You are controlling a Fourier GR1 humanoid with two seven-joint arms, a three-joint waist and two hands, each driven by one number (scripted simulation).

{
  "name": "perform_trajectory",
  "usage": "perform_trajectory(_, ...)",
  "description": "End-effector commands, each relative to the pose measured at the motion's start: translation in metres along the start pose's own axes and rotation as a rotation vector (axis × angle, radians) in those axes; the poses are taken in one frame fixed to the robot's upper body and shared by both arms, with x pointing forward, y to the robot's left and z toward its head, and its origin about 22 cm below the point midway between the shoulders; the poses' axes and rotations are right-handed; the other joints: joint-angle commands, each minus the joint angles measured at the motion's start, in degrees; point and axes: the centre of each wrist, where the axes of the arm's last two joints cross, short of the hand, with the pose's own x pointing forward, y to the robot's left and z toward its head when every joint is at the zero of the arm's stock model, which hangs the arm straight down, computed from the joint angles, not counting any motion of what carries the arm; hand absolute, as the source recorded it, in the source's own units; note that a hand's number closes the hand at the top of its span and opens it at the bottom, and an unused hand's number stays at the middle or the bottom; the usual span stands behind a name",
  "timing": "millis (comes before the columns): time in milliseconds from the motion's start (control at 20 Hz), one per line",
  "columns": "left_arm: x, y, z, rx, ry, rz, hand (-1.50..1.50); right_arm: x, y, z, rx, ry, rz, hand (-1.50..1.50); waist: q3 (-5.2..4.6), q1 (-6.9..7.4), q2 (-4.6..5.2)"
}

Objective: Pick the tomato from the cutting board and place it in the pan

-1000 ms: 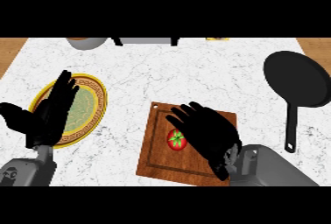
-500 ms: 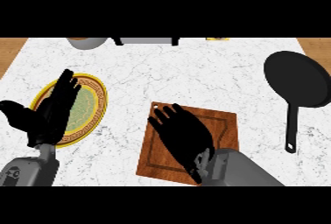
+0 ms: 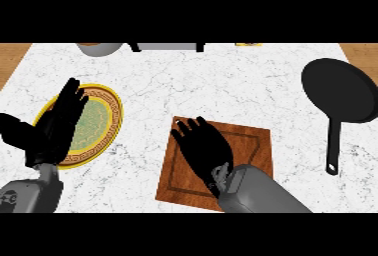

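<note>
My right hand covers the brown wooden cutting board; grip state indeterminate, tomato presumably beneath: close fingers before lifting.

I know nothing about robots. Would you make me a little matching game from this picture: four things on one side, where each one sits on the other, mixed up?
Things:
1. black frying pan
2. round yellow-rimmed plate with green centre
3. brown wooden cutting board
4. right hand

Places:
A. left part of the white marble counter, partly behind the left hand
B. lying over the board
C. far right, handle towards the robot
D. lower middle of the counter

Pairs: 1-C, 2-A, 3-D, 4-B
</note>
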Motion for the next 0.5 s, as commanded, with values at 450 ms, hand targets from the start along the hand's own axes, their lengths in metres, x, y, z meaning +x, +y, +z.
perform_trajectory(450,0.008,-0.006,-0.004,-0.004,-0.014,-0.017,0.0,-0.005,0.021,-0.043,0.034,-0.003,0.01,-1.5,0.01,0.08,0.03)
